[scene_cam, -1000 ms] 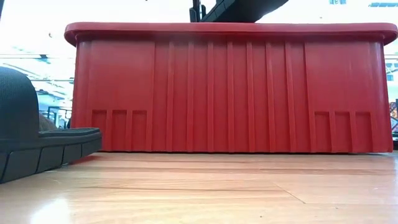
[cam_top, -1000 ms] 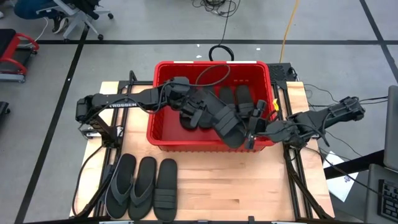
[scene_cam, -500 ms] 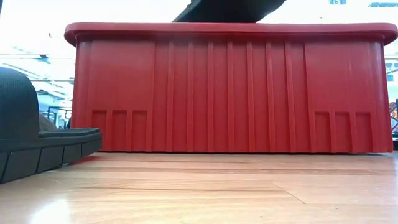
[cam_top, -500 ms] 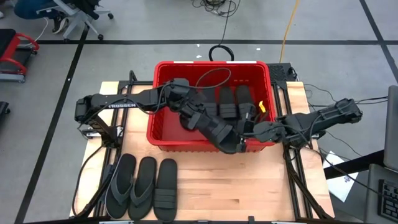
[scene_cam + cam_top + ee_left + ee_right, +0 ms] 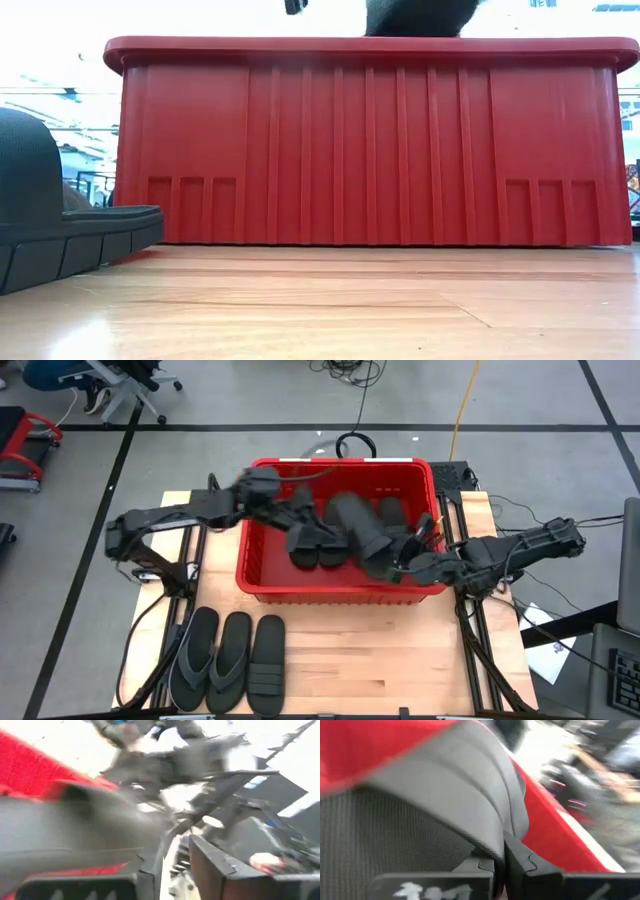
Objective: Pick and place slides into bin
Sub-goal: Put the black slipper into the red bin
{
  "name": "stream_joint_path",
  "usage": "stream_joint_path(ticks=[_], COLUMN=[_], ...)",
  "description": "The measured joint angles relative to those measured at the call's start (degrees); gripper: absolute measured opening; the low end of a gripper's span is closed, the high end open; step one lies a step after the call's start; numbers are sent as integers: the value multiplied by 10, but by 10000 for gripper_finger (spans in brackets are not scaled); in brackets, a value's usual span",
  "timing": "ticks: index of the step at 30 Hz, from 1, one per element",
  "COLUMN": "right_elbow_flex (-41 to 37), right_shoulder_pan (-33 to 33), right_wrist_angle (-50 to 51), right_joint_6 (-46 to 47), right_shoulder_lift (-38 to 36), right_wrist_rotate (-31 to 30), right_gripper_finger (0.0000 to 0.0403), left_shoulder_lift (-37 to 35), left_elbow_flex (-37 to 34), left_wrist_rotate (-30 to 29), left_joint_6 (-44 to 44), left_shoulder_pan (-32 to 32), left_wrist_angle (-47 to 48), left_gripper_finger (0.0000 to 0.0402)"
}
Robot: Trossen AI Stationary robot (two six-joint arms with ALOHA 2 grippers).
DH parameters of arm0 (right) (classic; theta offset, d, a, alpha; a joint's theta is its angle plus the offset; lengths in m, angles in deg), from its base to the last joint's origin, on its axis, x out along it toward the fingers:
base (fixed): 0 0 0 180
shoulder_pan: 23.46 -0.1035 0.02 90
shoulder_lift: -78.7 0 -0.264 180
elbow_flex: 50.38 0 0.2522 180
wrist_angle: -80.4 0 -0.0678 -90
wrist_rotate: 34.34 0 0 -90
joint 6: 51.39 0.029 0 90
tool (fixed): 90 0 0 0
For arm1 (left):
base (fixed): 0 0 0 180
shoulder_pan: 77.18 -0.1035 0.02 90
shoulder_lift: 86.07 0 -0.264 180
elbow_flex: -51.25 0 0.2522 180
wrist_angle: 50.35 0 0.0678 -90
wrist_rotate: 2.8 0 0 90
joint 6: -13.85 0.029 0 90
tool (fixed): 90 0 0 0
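The bin [image 5: 370, 140] is glossy, ribbed red plastic. The tabletop [image 5: 330, 305] is pale, smooth wood with a sheen. The slides [image 5: 228, 660] at lower left look like matt black foam.

Left claw [image 5: 283, 510] and right claw [image 5: 400, 560] both reach inward from opposite sides.

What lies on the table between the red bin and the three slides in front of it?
Bare wood only, in the high view, between the bin and the three slides.

High overhead, low table-level — both show bin [image 5: 340, 575].
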Motion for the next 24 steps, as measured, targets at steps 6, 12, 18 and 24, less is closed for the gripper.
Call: stream_joint_path(ticks=[6,12,18,24], right_elbow_flex=[-1,-2,-2,-2], right_shoulder_pan=[18,58,118,154], right_wrist_angle=[194,234,235,242], right_joint_6=[179,246,321,265], right_shoulder_lift=[2,12,59,114], right_wrist_rotate=[-51,-19,15,71], right_gripper_finger=[1,1,1,1], left_shoulder_lift=[-74,-160,-213,-235], left_elbow_flex=[2,2,1,1], left_wrist_rotate=[-9,-10,-16,-11], left_joint_6=[65,120,154,161], left_shoulder_pan=[-6,-29,-71,-105], left_wrist_angle=[10,64,82,94], left_gripper_finger=[136,144,145,145])
